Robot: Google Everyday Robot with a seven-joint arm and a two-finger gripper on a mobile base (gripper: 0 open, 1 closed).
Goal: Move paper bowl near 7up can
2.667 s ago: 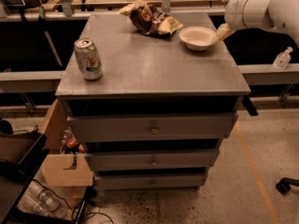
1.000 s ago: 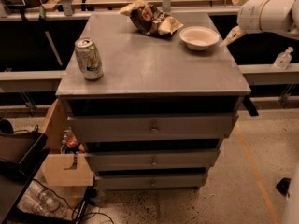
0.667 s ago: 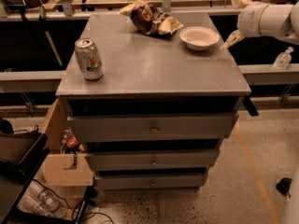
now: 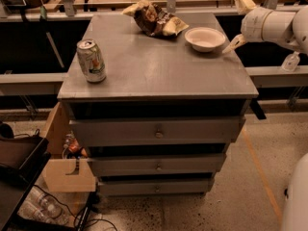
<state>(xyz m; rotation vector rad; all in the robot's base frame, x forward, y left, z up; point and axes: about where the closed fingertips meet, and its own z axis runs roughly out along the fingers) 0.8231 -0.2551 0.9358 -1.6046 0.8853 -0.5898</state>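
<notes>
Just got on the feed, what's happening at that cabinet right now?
The robot's gripper hangs open just off the right edge of the cabinet, holding nothing. The paper bowl sits at the far right of the top, close to the gripper but apparently untouched, a snack bag to its left. The can stands upright at the near left, well apart from the bowl, so the move is not yet done.

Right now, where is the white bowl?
In the camera view, the paper bowl sits back-right on the cabinet top, beside the snack bag; the gripper hangs right of it.
</notes>
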